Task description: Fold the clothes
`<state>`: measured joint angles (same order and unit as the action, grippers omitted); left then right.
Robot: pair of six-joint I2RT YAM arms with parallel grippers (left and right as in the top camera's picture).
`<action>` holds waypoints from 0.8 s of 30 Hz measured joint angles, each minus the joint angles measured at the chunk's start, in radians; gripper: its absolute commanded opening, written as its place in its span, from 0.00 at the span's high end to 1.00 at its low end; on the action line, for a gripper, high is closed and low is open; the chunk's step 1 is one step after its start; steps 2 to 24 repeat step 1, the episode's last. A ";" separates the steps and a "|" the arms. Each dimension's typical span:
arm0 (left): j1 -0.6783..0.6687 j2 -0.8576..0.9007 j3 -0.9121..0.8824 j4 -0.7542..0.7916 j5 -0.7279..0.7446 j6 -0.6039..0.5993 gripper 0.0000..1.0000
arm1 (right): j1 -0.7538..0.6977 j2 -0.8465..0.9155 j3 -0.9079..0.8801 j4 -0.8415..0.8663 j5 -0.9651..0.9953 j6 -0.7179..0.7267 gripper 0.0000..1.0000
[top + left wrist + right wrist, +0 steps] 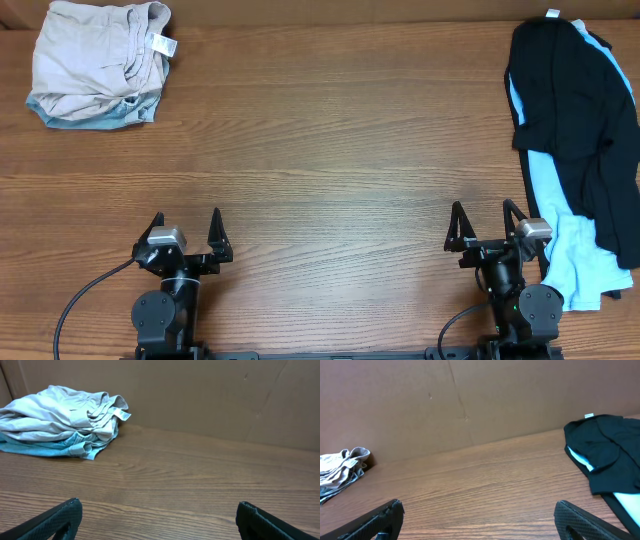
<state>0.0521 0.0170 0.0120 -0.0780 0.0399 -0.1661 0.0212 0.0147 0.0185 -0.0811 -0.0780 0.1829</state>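
Khaki shorts [95,55]: they lay in a loose, rumpled bundle at the far left corner of the table [330,150], well apart from both arms.
White label [162,44]: it stuck out at the right edge of the khaki bundle, near the waistband.
Denim shorts [92,116]: faded blue, they sat directly beneath the khaki pair, with only the near edge peeking out.
Left gripper [187,214]: it was released, its jaws spread wide and nothing between them. It sat at the near edge of the table on the left, pointing toward the far side.
Right gripper [482,205]: it was also released, with jaws wide apart and empty. It sat at the near edge on the right, just beside the blue cloth.
Black garment [570,90]: it was draped along the right side of the table, from the far edge toward the near one.
Light-blue garment [578,255]: it lay mostly under the black one, showing along its left edge and spilling out at the near end.
Middle of the table: bare wood grain ran between the two piles.
Brown wall [225,395]: plain, it stood behind the far edge of the table.
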 measured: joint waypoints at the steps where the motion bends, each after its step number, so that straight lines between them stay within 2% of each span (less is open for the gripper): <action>1: 0.000 0.000 0.000 0.000 0.000 0.000 0.00 | 0.000 0.000 0.000 0.000 0.000 0.000 0.00; 24: 0.000 0.000 0.000 0.000 0.000 0.000 0.00 | 0.000 0.000 0.000 0.000 0.000 0.000 0.00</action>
